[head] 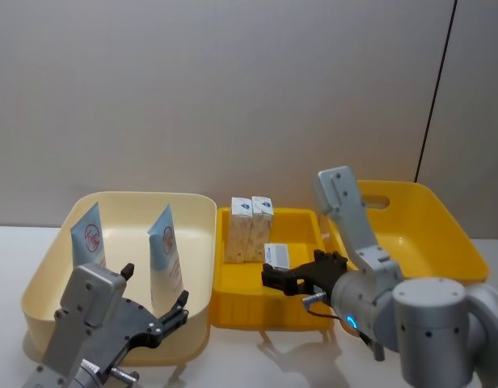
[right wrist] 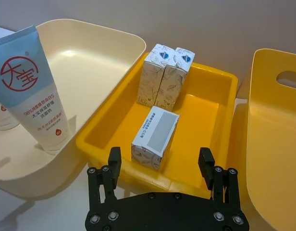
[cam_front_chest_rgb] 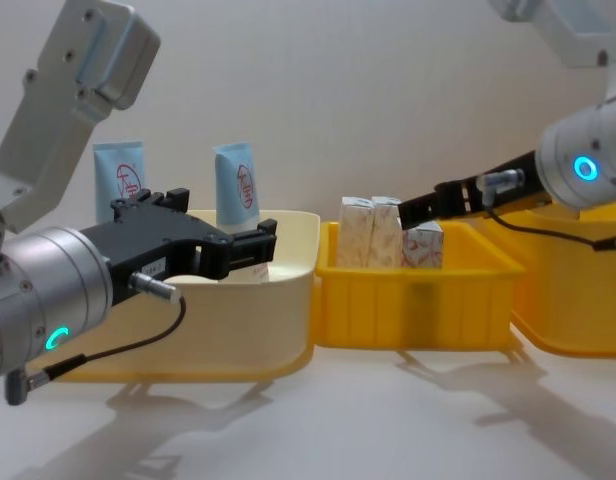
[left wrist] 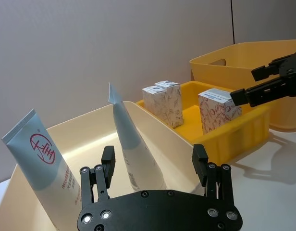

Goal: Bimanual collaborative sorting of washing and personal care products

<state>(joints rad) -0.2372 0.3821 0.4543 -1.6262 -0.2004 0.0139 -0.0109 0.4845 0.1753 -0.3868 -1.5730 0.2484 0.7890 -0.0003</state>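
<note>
Landmark: the small yellow tray (head: 241, 314) is sitting mid-table, and every place below is being given from it.
Cartons: two upright cartons (head: 251, 229) are standing side by side, touching, at its back-left corner. A lying carton (right wrist: 155, 137) is resting on its side near its middle.
Tubes: two tubes (head: 89, 236) are leaning upright in the cream tray (head: 128, 214), which is sitting just beside it on the robot's left.
Right gripper (right wrist: 160, 153): is hovering over its front wall, fingers spread wide, apart from the lying carton just ahead.
Left gripper (left wrist: 154, 151): is hanging to its left at the cream tray's near rim, fingers apart and holding nothing.
Carton handling: probably light and stiff but crushable, so pinching across the two long flat sides, mid-length, with modest force looks best.
Tube handling: probably soft-bodied and smooth, likely slippery. Gripping low on the white part is looking safer than the thin crimped top.
</note>
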